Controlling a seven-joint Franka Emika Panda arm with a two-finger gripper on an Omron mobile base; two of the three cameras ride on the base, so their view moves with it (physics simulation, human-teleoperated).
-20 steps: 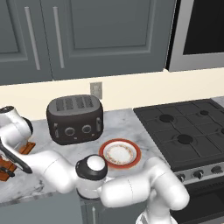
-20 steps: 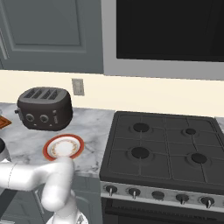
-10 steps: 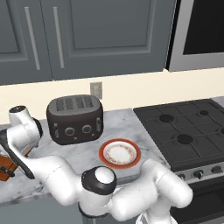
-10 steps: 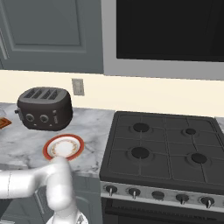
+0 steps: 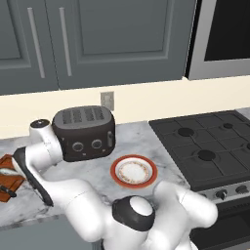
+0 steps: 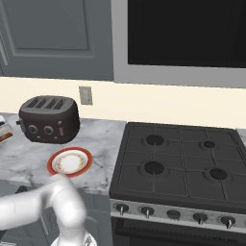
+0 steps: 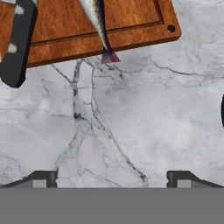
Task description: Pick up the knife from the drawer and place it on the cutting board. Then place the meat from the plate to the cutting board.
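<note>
The reddish-brown cutting board [image 7: 87, 26] lies on the marble counter, and it also shows at the far left of the left base view [image 5: 6, 178]. The knife [image 7: 17, 43] rests on it, its black handle overhanging the board's edge. Beside it lies the meat [image 7: 97, 22], a slim silvery fish whose tail pokes past the edge. My gripper [image 7: 111, 179] is open and holds nothing, over bare marble a short way from the board. The orange-rimmed plate [image 5: 133, 171] holds nothing. The drawer is out of view.
A dark toaster [image 5: 85, 132] stands behind the plate, between the board and the stove [image 5: 210, 146]. The stove's control knobs [image 6: 173, 214] line its front. Grey wall cabinets [image 5: 97, 39] hang above the counter.
My arm has swung to the right and drawn back from the cutting board. The gripper has stayed open; the knife and the fish lie still on the board.
</note>
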